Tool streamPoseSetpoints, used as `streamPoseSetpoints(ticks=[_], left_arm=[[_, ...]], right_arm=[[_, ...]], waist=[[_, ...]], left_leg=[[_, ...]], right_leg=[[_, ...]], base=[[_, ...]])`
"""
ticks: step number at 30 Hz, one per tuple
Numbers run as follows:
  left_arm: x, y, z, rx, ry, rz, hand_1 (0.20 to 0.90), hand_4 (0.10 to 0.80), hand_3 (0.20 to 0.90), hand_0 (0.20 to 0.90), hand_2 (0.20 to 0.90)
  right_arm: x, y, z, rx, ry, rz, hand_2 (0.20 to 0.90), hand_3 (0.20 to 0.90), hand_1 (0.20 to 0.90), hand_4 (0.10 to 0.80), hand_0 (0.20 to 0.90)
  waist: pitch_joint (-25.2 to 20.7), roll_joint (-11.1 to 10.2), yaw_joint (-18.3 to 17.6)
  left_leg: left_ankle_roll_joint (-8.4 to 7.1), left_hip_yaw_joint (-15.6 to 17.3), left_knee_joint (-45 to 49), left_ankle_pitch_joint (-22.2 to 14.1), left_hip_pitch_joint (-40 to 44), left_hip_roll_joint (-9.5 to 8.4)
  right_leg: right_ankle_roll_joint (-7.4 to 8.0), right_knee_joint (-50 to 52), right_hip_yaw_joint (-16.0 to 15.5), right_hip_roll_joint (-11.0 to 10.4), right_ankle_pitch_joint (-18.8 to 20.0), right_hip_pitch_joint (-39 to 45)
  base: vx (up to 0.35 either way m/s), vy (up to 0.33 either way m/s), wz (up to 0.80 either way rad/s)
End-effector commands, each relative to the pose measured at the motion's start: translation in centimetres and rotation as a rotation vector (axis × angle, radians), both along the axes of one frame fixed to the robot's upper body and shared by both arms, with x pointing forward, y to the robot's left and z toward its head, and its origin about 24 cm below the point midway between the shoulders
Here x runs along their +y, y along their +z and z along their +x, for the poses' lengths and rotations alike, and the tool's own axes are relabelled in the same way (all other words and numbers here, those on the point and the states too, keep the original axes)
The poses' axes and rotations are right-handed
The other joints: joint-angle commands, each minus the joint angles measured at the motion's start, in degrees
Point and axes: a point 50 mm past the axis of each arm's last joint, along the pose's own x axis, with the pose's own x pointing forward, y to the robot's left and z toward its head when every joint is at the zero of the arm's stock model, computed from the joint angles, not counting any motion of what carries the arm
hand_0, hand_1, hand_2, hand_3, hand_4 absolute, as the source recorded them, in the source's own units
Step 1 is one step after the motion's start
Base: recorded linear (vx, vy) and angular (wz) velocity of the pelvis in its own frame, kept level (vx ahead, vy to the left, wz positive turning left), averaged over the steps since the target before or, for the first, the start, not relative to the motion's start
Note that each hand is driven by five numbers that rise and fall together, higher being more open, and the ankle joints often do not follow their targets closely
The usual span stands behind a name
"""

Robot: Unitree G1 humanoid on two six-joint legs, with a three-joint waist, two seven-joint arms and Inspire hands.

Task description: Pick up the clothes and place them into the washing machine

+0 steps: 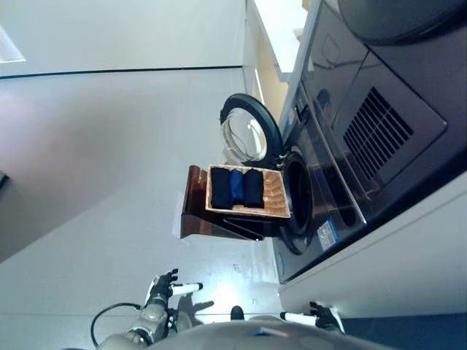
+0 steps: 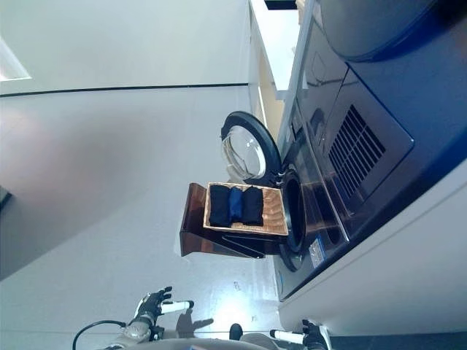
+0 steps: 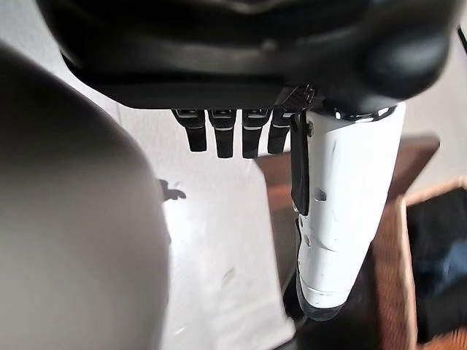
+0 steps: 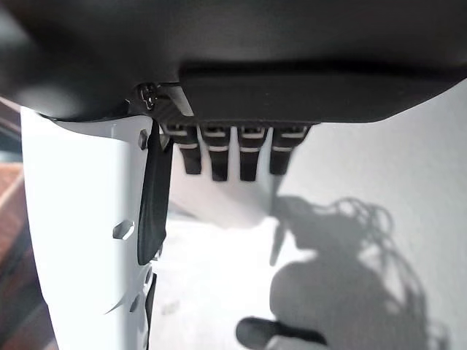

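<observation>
A shallow wicker basket (image 1: 273,195) rests on a low dark brown box (image 1: 201,219) beside the washing machine (image 1: 328,182). Folded dark and blue clothes (image 1: 237,187) lie in the basket; they also show in the left wrist view (image 3: 438,255). The machine's round door (image 1: 250,131) stands open and the drum opening (image 1: 298,193) is dark. My left hand (image 1: 164,288) hangs open and empty, near the basket. My right hand (image 1: 321,317) hangs open and empty by the machine's front corner.
Pale floor (image 1: 109,182) stretches between me and the brown box. A white counter side (image 1: 394,255) runs along the right of the machine. A wall with a dark line (image 1: 109,71) stands beyond.
</observation>
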Motion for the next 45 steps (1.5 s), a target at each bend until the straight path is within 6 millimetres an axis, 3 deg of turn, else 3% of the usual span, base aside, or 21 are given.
streamPoseSetpoints(ticks=[1,3,9,12,13,14,16,18,19,20,23,24,26,27,28,29,30,31,36,45], left_arm=[[2.0,0.3,-0.7,-0.015,0.012,0.066,0.9,0.8,0.9,0.9,0.9],[2.2,-0.1,-1.9,0.03,0.032,0.07,0.9,0.8,0.9,0.9,0.9],[2.6,-0.3,-3.0,0.07,0.042,0.077,0.9,0.8,0.9,0.9,0.9],[3.0,-0.1,-2.7,0.056,0.042,0.085,0.9,0.8,0.9,0.9,0.9],[3.0,-0.1,-2.7,0.056,0.041,0.085,0.9,0.8,0.9,0.9,0.9],[3.3,0.1,-2.0,0.037,0.036,0.095,0.9,0.8,0.9,0.9,0.9],[3.5,0.3,-1.5,0.02,0.034,0.1,0.9,0.8,0.9,0.9,0.9],[3.9,0.7,-0.3,-0.016,0.006,0.117,0.9,0.8,0.9,0.9,0.9],[3.9,0.7,-0.3,-0.016,0.005,0.117,0.9,0.8,0.9,0.9,0.9],[3.7,1.1,0.7,-0.052,-0.026,0.121,0.9,0.8,0.9,0.9,0.9],[3.8,1.4,1.6,-0.075,-0.075,0.136,0.9,0.8,0.9,0.9,0.9],[3.8,1.4,1.5,-0.069,-0.091,0.141,0.9,0.8,0.9,0.9,0.9],[3.8,1.3,1.2,-0.061,-0.09,0.137,0.9,0.8,0.9,0.9,0.9],[3.8,1.3,1.2,-0.06,-0.089,0.137,0.9,0.8,0.9,0.9,0.9],[3.7,1.1,0.8,-0.048,-0.088,0.133,0.9,0.8,0.9,0.9,0.9],[3.5,1.1,0.8,-0.05,-0.088,0.127,0.9,0.8,0.9,0.9,0.9],[3.4,1.0,0.7,-0.052,-0.09,0.124,0.9,0.8,0.9,0.9,0.9],[3.5,0.9,0.2,-0.042,-0.083,0.125,0.9,0.8,0.9,0.9,0.9],[2.3,0.2,-1.6,-0.003,-0.067,0.071,0.9,0.8,0.9,0.9,0.9],[2.8,0.3,-1.6,-0.006,-0.061,0.076,0.9,0.8,0.9,0.9,0.9]], right_arm=[[-3.1,1.7,3.6,-0.17,-0.019,-0.114,0.9,0.9,0.9,0.8,0.9],[-3.4,1.7,3.2,-0.167,-0.06,-0.116,0.9,0.9,0.9,0.8,0.9],[-3.3,1.8,4.0,-0.205,-0.123,-0.08,0.9,0.9,0.9,0.8,0.9],[-2.8,1.7,4.3,-0.213,-0.155,-0.046,0.9,0.9,0.9,0.8,0.9],[-2.8,1.7,4.3,-0.213,-0.155,-0.046,0.9,0.9,0.9,0.8,0.9],[-2.4,1.7,4.7,-0.231,-0.183,-0.019,0.9,0.9,0.9,0.8,0.9],[-2.1,1.7,5.1,-0.244,-0.193,-0.002,0.9,0.9,0.9,0.8,0.9],[-1.9,1.9,6.0,-0.286,-0.241,0.024,0.9,0.9,0.9,0.8,0.9],[-1.9,1.9,6.0,-0.286,-0.241,0.024,0.9,0.9,0.9,0.8,0.9],[-1.9,2.2,6.9,-0.322,-0.248,0.033,0.9,0.9,0.9,0.8,0.9],[-1.8,2.8,8.4,-0.368,-0.236,0.028,0.9,0.9,0.9,0.8,0.9],[-2.0,3.2,9.1,-0.393,-0.23,0.015,0.9,0.9,0.9,0.8,0.9],[-2.5,3.6,9.8,-0.409,-0.225,0.0,0.9,0.9,0.9,0.8,0.9],[-2.5,3.6,9.8,-0.409,-0.225,-0.001,0.9,0.9,0.9,0.8,0.9],[-2.9,4.0,10.4,-0.423,-0.226,-0.017,0.9,0.9,0.9,0.8,0.9],[-3.1,4.1,10.7,-0.425,-0.215,-0.028,0.9,0.9,0.9,0.8,0.9],[-3.5,4.2,10.6,-0.425,-0.223,-0.038,0.9,0.9,0.9,0.8,0.9],[-3.6,4.2,10.5,-0.42,-0.227,-0.045,0.9,0.9,0.9,0.8,0.9],[-5.6,4.7,10.4,-0.416,-0.277,-0.09,0.9,0.9,0.9,0.8,0.9],[-7.1,5.9,11.8,-0.45,-0.286,-0.128,0.9,0.9,0.9,0.8,0.9]], waist=[[-0.3,-1.26,1.94],[-0.79,1.25,3.7],[-1.97,2.19,4.23],[-4.55,1.43,4.86],[-4.51,1.35,4.89],[-5.45,0.44,5.18],[-5.63,0.02,5.41],[-5.33,-0.4,5.21],[-5.36,-0.43,5.24],[-4.27,0.26,4.74],[-2.41,1.58,3.78],[-1.56,2.99,3.76],[-1.59,3.46,3.58],[-1.23,3.49,3.2],[-1.0,2.8,3.27],[-1.05,2.12,3.2],[-0.84,1.82,2.82],[-1.2,1.48,3.19],[-3.49,1.75,4.43],[-2.66,2.89,5.53]], left_leg=[[3.37,1.75,-14.15,4.74,0.34,0.4],[1.72,-1.6,-35.28,9.48,0.09,-0.13],[0.92,1.1,-38.99,11.03,0.09,0.24],[1.62,2.55,-38.23,11.0,1.96,-0.59],[1.64,2.61,-38.23,10.97,2.04,-0.65],[2.7,3.84,-36.55,9.06,2.53,-1.82],[3.44,4.51,-35.53,7.68,2.68,-2.33],[5.42,4.99,-32.59,4.2,3.35,-4.28],[5.43,5.03,-32.49,4.14,3.26,-4.29],[6.61,4.4,-31.53,2.64,4.6,-4.86],[7.51,3.64,-30.68,1.66,5.88,-4.74],[7.75,3.87,-31.18,0.65,7.88,-4.39],[6.86,3.67,-32.27,-0.39,10.41,-4.46],[6.78,3.29,-32.38,-0.48,10.91,-4.49],[5.97,3.45,-33.1,-1.61,12.95,-5.05],[5.6,3.2,-33.18,-2.11,13.21,-5.53],[5.61,2.19,-33.01,-2.66,13.71,-5.96],[5.43,2.63,-33.44,-2.42,14.04,-5.74],[4.6,1.93,-36.27,-1.95,14.18,-5.66],[3.95,0.12,-37.02,-1.71,12.64,-5.42]], right_leg=[[6.51,-0.74,2.86,-0.67,-0.92,0.76],[7.91,-2.79,4.7,0.89,-3.62,4.9],[9.15,-3.6,6.35,-0.26,-6.09,8.78],[11.1,-3.17,6.36,-3.9,-7.43,10.76],[11.13,-3.19,6.38,-3.98,-7.47,10.83],[12.48,0.09,6.34,-6.17,-7.54,10.37],[13.27,2.99,6.28,-7.19,-7.03,9.78],[15.0,13.91,6.46,-8.16,-1.13,5.65],[15.01,14.01,6.51,-8.18,-1.18,5.54],[15.5,22.8,5.98,-7.54,3.48,1.68],[15.07,29.88,4.33,-6.03,5.12,-3.06],[13.91,30.42,-1.74,-7.22,2.51,-7.09],[12.45,22.84,-7.78,-8.7,-2.52,-9.14],[12.4,22.69,-8.21,-8.75,-2.77,-8.43],[12.53,13.23,-11.33,-10.31,-1.41,-9.14],[12.81,7.3,-11.28,-10.96,0.2,-8.6],[13.03,5.49,-8.46,-10.66,0.48,-6.63],[13.11,5.1,-8.49,-10.74,0.87,-6.24],[13.44,0.99,-11.3,-10.53,1.05,-3.01],[13.2,-0.66,-12.69,-10.34,-0.11,-2.4]], base=[[0.317,0.096,-0.18],[0.472,0.156,-0.38],[0.285,0.136,-0.44],[0.361,0.232,-0.47],[0.341,0.232,-0.36],[0.334,0.234,-0.29],[0.305,0.219,-0.13],[0.248,0.185,0.09],[0.193,0.19,0.08],[0.114,0.129,0.1],[0.183,0.183,0.17],[0.299,0.178,0.31],[0.291,0.065,0.24],[0.277,-0.074,0.06],[0.247,-0.122,0.13],[0.306,-0.139,0.14],[0.191,-0.099,0.17],[0.185,-0.075,0.31],[0.136,-0.065,0.29],[0.031,-0.027,0.15]])
